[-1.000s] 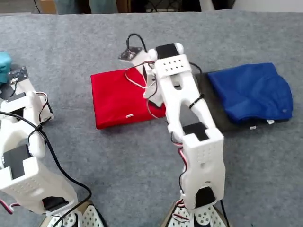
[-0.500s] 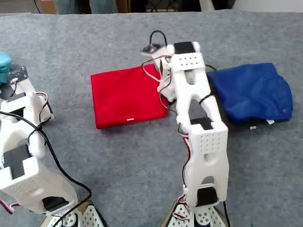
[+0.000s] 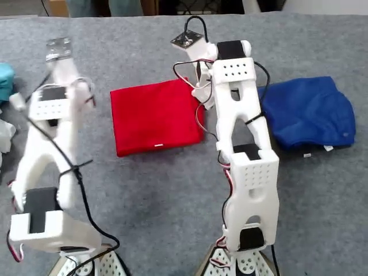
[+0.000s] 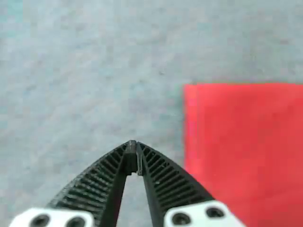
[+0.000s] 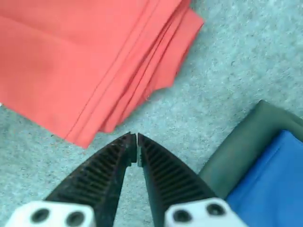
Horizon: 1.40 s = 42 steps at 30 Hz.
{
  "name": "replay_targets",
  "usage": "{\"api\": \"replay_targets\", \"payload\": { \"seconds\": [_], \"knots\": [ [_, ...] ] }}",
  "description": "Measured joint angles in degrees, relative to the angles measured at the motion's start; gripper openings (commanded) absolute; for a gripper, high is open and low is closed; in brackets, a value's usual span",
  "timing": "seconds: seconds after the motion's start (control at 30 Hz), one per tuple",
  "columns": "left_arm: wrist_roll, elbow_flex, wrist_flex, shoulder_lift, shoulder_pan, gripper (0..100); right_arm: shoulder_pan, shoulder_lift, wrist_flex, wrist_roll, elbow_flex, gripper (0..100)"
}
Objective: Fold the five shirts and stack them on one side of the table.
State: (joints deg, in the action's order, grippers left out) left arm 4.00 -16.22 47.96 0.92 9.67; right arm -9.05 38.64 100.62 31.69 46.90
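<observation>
A folded red shirt point(image 3: 152, 118) lies mid-table. To its right a blue shirt point(image 3: 307, 112) rests on a dark grey one point(image 3: 282, 153). My right arm point(image 3: 236, 98) stretches between the red shirt and that stack. In the right wrist view my right gripper point(image 5: 133, 139) is shut and holds nothing, over bare carpet just off the red shirt's point(image 5: 85, 61) layered corner, with the dark shirt point(image 5: 236, 151) and blue shirt point(image 5: 272, 189) close by. My left arm point(image 3: 54, 100) stands left of the red shirt. My left gripper point(image 4: 132, 147) is shut and holds nothing above the carpet beside the red shirt's point(image 4: 246, 151) edge.
A teal cloth point(image 3: 4, 80) and something white point(image 3: 6, 135) sit at the table's left edge. Grey carpet point(image 3: 144, 195) covers the table, with free room in front of the shirts and along the back.
My left arm rose from its folded pose at the left and stretched toward the back, beside the red shirt. My right arm shifted right, off the red shirt's edge.
</observation>
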Motion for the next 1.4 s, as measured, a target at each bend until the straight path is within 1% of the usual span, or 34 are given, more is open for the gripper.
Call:
{"api": "replay_targets", "payload": {
  "seconds": [0.17,0.3,0.47,0.57,0.67,0.83,0.97,1.13,1.23,1.4],
  "knots": [
    [4.13,0.0,-4.31,6.68,-2.55,3,0.0,0.0,-0.26,0.09,0.0,1.5],
    [6.24,0.09,-8.26,13.63,-2.64,3,-0.35,0.0,-5.71,0.7,0.0,1.5],
    [6.42,1.32,-8.0,15.38,-2.64,3,-3.25,0.0,-16.62,0.7,0.0,1.5],
    [6.42,1.85,-7.82,15.38,-3.87,3,-5.54,1.93,-22.33,0.62,0.0,1.5],
    [6.42,1.93,-7.82,15.38,-4.22,3,-6.33,6.07,-25.23,0.7,0.0,1.5],
    [6.42,1.93,-7.82,15.38,-4.13,3,-4.57,14.59,-26.9,0.62,0.0,1.5],
    [6.42,1.93,-8.09,15.38,-4.13,3,-2.99,18.81,-26.73,0.53,3.25,1.5],
    [6.42,2.02,-8.62,15.38,-4.13,3,-2.73,21.01,-21.98,0.53,10.81,1.5],
    [6.42,2.2,-8.62,15.38,-4.13,3,-2.2,21.19,-16.88,0.62,15.65,1.5],
    [6.59,2.2,-8.62,15.38,-4.13,3,-1.67,21.19,-5.36,0.62,24.62,1.5]
  ]
}}
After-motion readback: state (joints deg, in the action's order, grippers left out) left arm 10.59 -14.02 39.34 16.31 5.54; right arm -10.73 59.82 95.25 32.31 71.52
